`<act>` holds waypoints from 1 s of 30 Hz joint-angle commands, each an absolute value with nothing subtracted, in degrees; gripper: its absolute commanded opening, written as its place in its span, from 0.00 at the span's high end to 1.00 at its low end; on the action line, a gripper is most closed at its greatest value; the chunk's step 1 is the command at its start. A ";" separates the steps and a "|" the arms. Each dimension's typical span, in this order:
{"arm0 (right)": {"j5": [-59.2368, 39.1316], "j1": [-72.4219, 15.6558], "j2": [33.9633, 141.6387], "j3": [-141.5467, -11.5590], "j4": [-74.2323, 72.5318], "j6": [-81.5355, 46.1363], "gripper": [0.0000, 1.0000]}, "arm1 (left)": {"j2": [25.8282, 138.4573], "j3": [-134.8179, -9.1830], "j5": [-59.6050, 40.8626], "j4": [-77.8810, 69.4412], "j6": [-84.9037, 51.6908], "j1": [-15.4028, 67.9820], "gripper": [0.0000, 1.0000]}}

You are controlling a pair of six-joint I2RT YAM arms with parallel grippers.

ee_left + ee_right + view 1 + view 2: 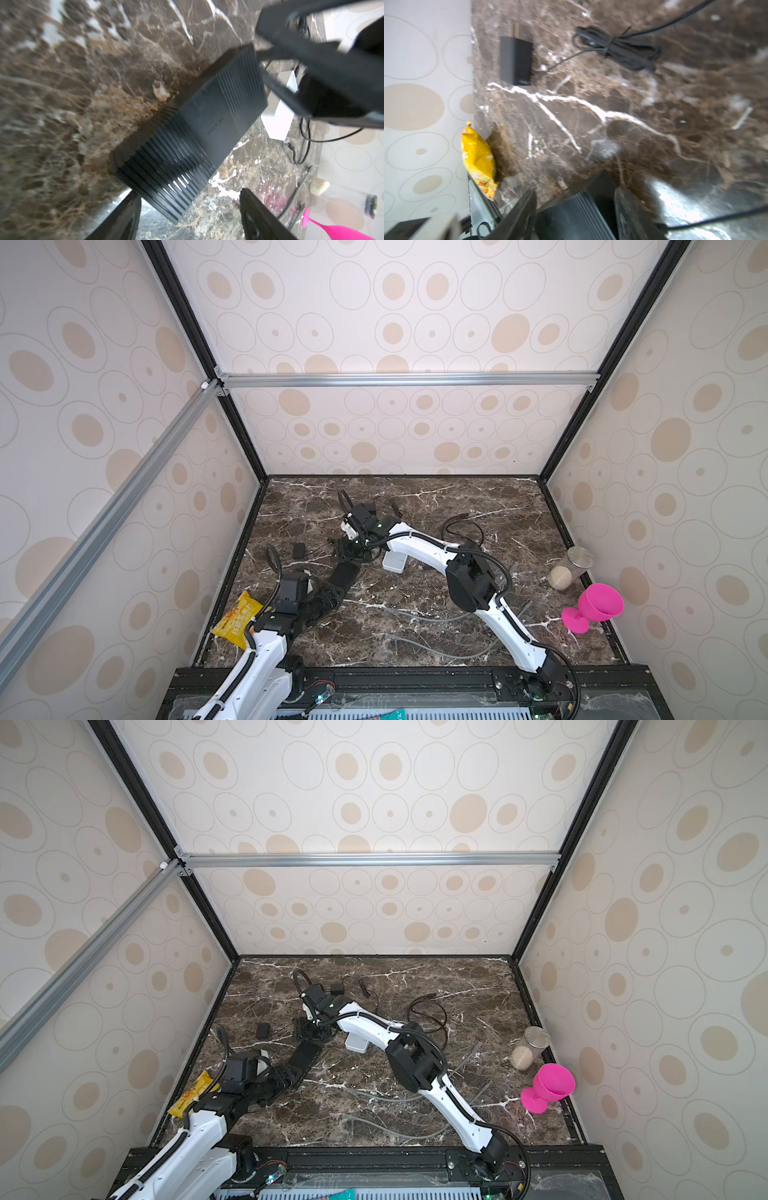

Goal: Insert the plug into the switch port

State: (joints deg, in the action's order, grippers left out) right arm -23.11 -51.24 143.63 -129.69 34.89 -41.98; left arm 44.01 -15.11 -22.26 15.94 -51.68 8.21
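- left claw [189,193]: jaws wide apart, one end of the switch [207,124] sitting loosely between them
- right claw [575,190]: straddles the switch's other end snugly, can't tell if it's pinching

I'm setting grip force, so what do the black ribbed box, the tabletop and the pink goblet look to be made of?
The black ribbed box is likely moulded plastic, matte: fine parallel ribs, dull sheen. The tabletop is marble or a marble-look laminate, polished: white veins, glare patches. The pink goblet is probably plastic or silicone: uniform saturated colour, smooth surface.
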 commanded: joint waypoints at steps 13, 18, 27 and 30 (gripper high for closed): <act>-20.69 -40.41 114.68 -92.24 27.59 -34.53 0.36 | 39.24 -17.88 -20.94 16.54 -53.67 9.66 0.25; -20.50 -40.56 105.06 -76.19 20.36 -36.28 0.36 | 47.93 -30.46 -20.44 19.25 -42.45 9.75 0.12; -15.71 -40.78 89.52 -58.40 20.80 -30.10 0.36 | 73.78 -48.64 -11.39 28.98 -25.49 12.29 0.02; -13.98 -40.69 85.58 -54.70 21.43 -29.18 0.35 | 80.89 -51.38 -5.40 30.52 -22.34 15.14 0.02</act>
